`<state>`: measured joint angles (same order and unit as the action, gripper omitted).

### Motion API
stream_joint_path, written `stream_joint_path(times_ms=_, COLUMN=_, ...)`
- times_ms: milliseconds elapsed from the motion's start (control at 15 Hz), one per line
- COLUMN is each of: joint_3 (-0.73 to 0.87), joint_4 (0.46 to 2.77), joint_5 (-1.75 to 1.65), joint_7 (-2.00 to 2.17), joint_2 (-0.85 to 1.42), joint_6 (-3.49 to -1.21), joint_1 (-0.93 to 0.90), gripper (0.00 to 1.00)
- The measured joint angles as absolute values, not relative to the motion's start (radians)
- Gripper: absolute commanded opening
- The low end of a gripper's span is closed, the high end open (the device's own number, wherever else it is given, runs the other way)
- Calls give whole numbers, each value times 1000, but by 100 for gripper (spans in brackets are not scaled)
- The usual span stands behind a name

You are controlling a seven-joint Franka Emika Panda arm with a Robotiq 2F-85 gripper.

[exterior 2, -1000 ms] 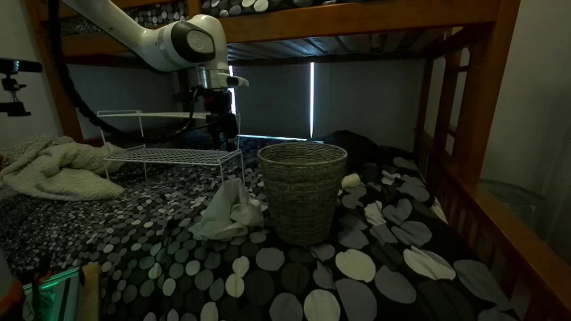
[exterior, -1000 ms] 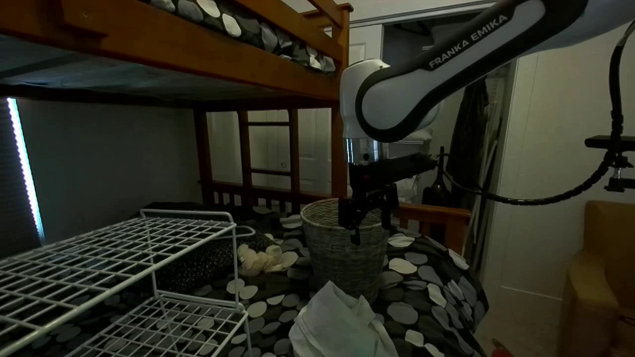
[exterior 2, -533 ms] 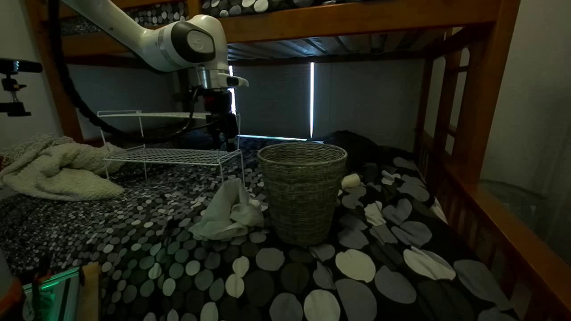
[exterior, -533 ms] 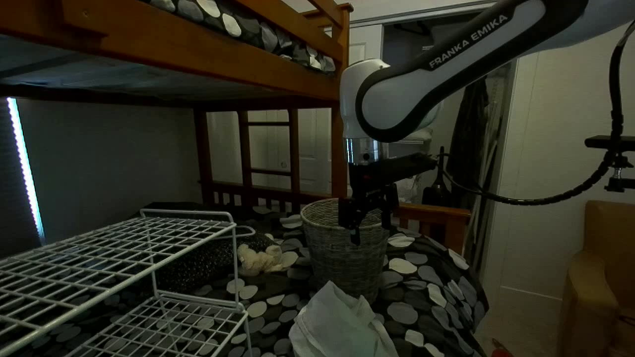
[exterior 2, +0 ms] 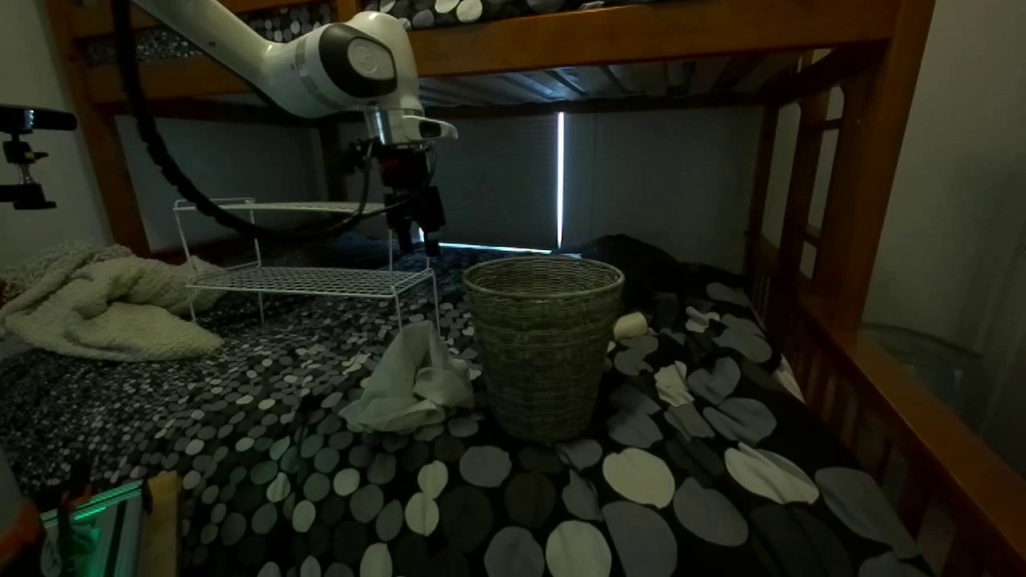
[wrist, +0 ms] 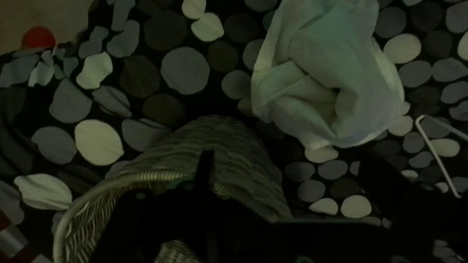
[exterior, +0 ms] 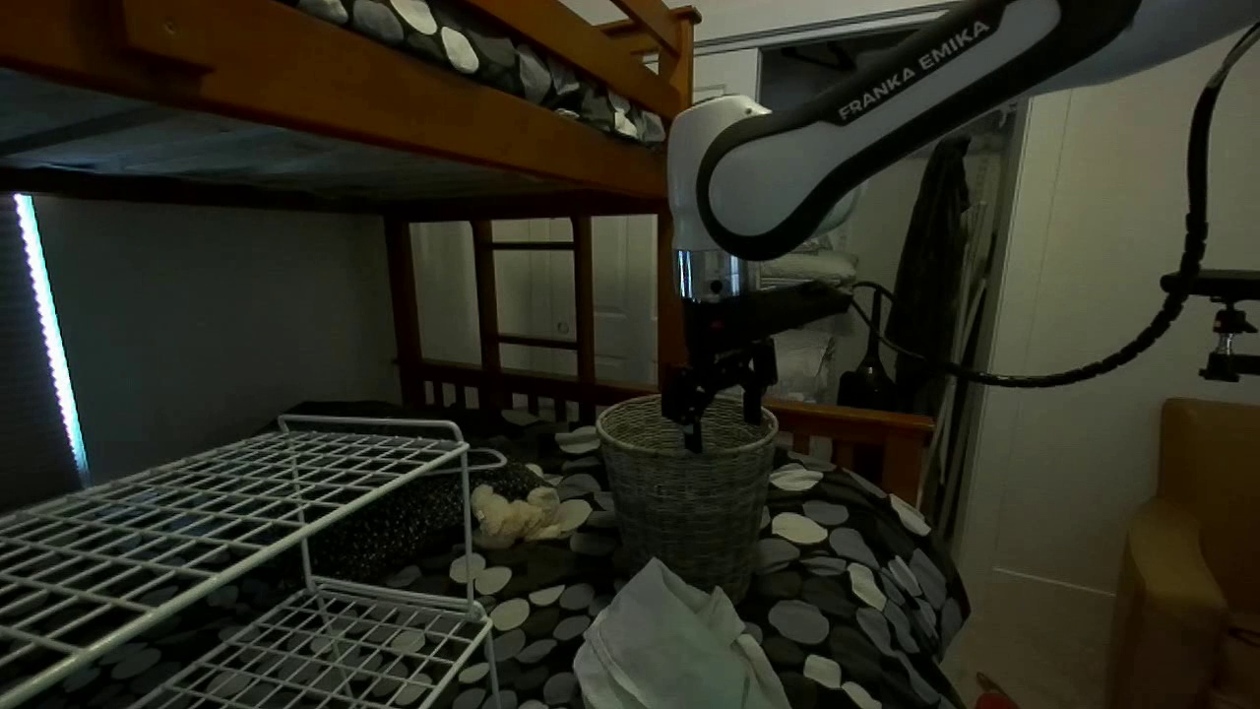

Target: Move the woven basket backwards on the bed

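Observation:
The woven basket (exterior: 679,522) stands upright on the lower bunk's bed (exterior 2: 489,465), whose cover is black with grey and white dots. It also shows in an exterior view (exterior 2: 545,353) and, with its rim and side, in the wrist view (wrist: 226,146). My gripper (exterior: 724,421) is open, with its fingers apart and nothing between them. In an exterior view the gripper (exterior 2: 418,239) hangs to the left of the basket, its tips a little above the rim's height. In the wrist view one finger of the gripper (wrist: 289,164) overlaps the basket's rim; I cannot tell whether they touch.
A white cloth (exterior 2: 413,385) lies crumpled beside the basket. A white wire rack (exterior 2: 313,280) stands behind it. A cream blanket (exterior 2: 112,304) lies farther left. The upper bunk (exterior 2: 641,36) hangs over the bed. A wooden bed rail (exterior 2: 906,401) runs along the right.
My gripper has risen and shifted slightly, leftward in one exterior view and rightward toward the basket in another. The basket, cloth and rack have not moved. The gripper stays open.

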<state>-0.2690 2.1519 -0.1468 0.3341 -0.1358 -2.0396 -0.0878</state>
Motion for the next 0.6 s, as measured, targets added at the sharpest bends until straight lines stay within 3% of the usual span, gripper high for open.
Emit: stream_joint_path(times_ms=600, joint_3=-243, joint_4=1845, joint_5=-273, joint_7=238, joint_2=72, joint_6=-2009, joint_1=-117, gripper=100)
